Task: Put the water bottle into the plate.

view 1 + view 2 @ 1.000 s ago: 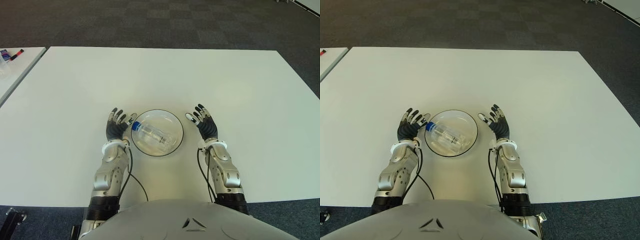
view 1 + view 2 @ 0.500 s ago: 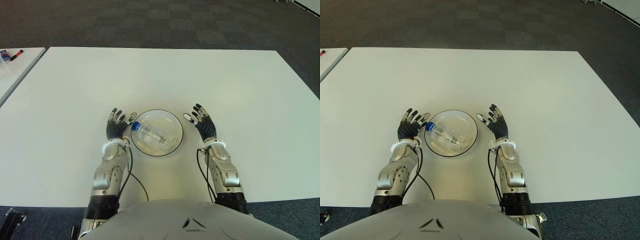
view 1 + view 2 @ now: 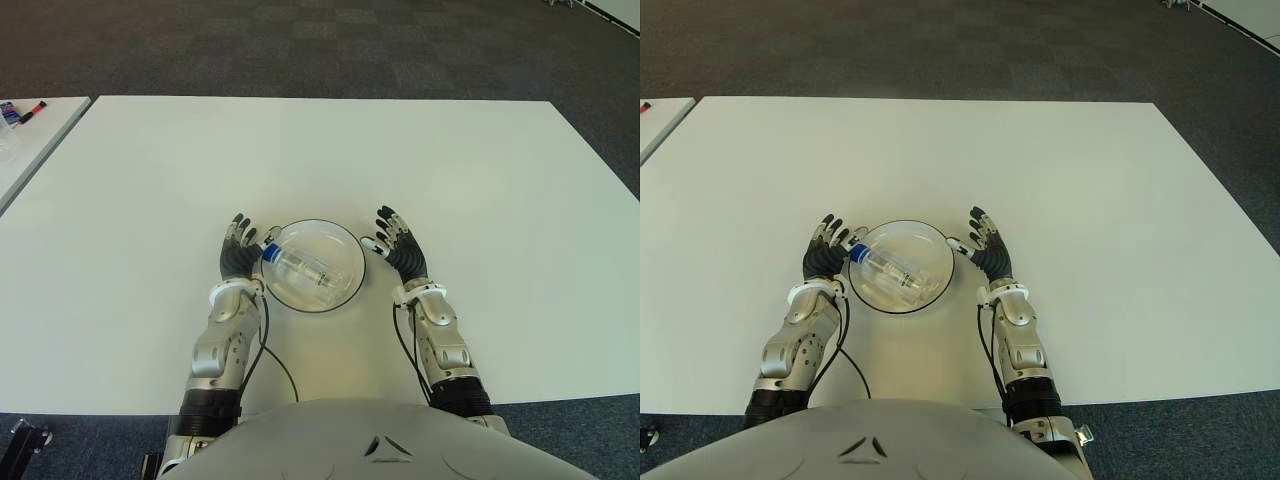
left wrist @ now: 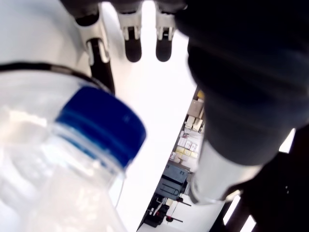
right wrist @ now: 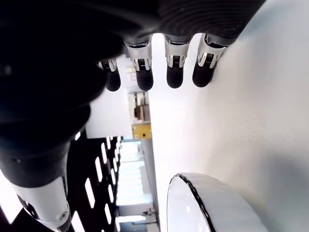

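A clear water bottle (image 3: 304, 269) with a blue cap (image 3: 269, 252) lies on its side inside the glass plate (image 3: 345, 247) near the front middle of the white table (image 3: 450, 160). My left hand (image 3: 240, 258) is at the plate's left rim, close to the cap, fingers spread and holding nothing. The cap (image 4: 104, 123) shows large in the left wrist view. My right hand (image 3: 395, 248) is at the plate's right rim, fingers open and empty. The plate's rim (image 5: 193, 191) shows in the right wrist view.
A second white table (image 3: 25, 140) stands at the far left with small items (image 3: 20, 110) on it. Dark carpet (image 3: 320, 45) lies beyond the table's far edge. Black cables (image 3: 262, 345) run along both forearms.
Both hands have moved inward toward the plate: the left now sits by the bottle cap, the right now reaches the plate's right rim. The bottle has stayed in the plate.
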You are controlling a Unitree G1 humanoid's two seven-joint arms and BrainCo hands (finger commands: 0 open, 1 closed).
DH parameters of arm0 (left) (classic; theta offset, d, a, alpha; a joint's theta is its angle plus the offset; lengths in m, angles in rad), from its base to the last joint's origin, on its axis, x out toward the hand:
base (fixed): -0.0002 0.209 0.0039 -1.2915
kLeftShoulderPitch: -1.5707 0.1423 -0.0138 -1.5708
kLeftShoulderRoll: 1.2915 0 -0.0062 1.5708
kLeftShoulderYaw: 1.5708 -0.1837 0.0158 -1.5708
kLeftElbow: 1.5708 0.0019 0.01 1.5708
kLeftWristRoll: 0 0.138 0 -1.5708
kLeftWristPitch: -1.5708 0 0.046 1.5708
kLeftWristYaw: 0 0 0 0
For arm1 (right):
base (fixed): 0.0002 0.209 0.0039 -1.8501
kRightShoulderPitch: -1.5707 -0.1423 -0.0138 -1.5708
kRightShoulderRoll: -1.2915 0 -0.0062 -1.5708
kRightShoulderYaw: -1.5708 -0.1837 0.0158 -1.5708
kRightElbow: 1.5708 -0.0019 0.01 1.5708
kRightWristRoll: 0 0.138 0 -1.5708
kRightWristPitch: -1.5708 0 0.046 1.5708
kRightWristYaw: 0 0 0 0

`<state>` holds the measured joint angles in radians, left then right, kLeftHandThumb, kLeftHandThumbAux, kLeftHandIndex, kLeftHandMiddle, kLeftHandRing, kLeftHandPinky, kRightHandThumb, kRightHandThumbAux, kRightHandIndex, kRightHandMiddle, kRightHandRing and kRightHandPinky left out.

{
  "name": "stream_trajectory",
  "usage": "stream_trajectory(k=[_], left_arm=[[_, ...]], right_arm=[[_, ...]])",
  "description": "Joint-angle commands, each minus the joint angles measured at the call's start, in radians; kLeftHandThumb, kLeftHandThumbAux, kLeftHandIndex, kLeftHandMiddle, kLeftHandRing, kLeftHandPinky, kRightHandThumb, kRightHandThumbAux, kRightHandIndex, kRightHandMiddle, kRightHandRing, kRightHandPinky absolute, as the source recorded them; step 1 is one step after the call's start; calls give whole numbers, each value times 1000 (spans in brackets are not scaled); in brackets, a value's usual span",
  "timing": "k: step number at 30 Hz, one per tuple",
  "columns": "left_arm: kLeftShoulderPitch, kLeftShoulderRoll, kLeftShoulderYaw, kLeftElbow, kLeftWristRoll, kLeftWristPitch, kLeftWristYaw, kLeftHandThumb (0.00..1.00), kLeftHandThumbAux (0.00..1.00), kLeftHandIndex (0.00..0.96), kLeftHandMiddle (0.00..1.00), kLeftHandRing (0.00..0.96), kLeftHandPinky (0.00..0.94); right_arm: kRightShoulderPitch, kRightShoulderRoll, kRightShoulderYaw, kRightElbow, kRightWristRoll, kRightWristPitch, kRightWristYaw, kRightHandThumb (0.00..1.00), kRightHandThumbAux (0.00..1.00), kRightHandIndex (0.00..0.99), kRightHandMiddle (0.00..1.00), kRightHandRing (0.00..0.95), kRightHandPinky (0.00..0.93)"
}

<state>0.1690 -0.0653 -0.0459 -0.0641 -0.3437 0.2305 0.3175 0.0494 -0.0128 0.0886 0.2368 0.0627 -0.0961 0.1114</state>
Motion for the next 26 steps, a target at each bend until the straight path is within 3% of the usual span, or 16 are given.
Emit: stream_trajectory(k=[1,26], left_arm=[[28,-65,-21,47,28,-19,-30,0,918,37,69,70,121],[59,-78,-49,116,88,-166,-92,0,911,39,80,76,120]], right_arm=[[5,0,19,80,-7,-4,45,0,763,0,0,0,0],[-62,7,-10,224,-2,-92,70,0,752,0,0,0,0]])
